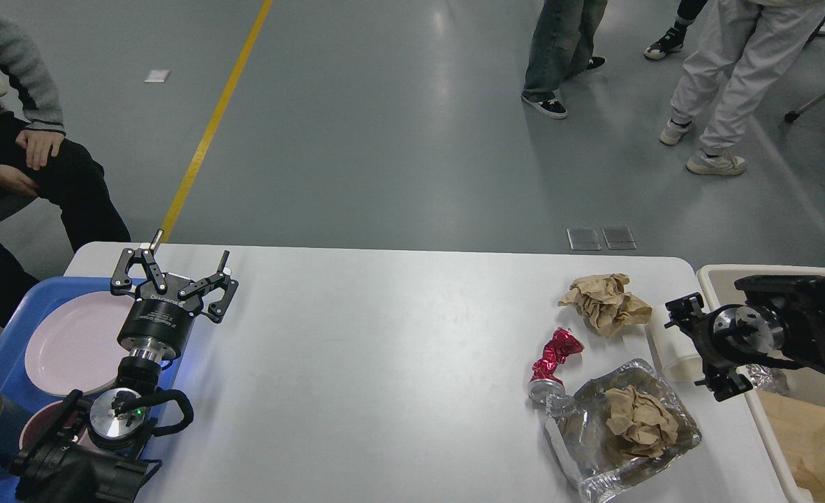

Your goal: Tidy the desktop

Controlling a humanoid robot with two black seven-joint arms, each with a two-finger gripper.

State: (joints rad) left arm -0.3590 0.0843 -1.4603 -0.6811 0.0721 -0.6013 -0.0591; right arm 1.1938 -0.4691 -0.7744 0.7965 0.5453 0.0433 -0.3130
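A: What does the head view show?

B: A white surface (384,363) with rounded corners fills the lower half of the view, in front of a grey floor. At its left end sits a blue tray (7,328) holding a pink plate (70,342).

A: Where are the arms?

B: The left claw (174,276) is above the surface's left end, just beside the tray, its two fingers spread apart and holding nothing. The right claw (691,349) comes in from the right edge, low over the surface's right end. It is seen nearly end-on, with its fingers spread apart and holding nothing.

A: What lies on the surface?

B: All of it is at the right end. A crumpled brown paper (604,302) sits farthest back. A crushed red can (554,360) lies nearer. A foil container (615,433) with wadded paper inside is nearest. A white paper cup (670,346) lies on its side, partly hidden behind the right claw. A beige bin (768,274) stands just beyond the right edge.
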